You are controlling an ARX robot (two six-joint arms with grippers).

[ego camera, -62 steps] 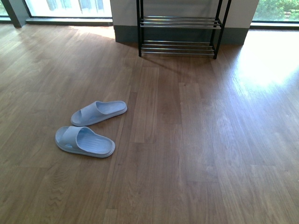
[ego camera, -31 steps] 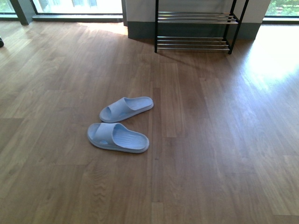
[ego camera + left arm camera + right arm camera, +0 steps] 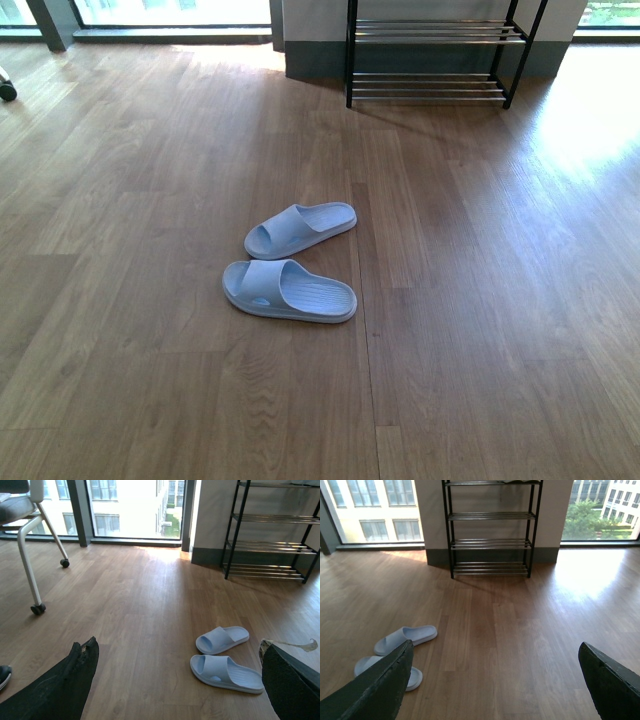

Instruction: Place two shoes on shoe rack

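1. Looking through the left wrist camera, I see the left gripper (image 3: 175, 647) spread wide, holding and touching nothing.
2. The right gripper (image 3: 495, 647) gapes just as wide, also empty.
3. On the wood floor (image 3: 480, 300) lies the near slide (image 3: 290, 291), pale blue, with the far slide (image 3: 300, 228) just beside it at its 12 o'clock.
4. The shoe rack (image 3: 430, 88) stands well apart, at their 1 o'clock.

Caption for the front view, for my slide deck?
A pale blue slide sandal and its mate lie on the wood floor, far short of the black-framed shoe rack.
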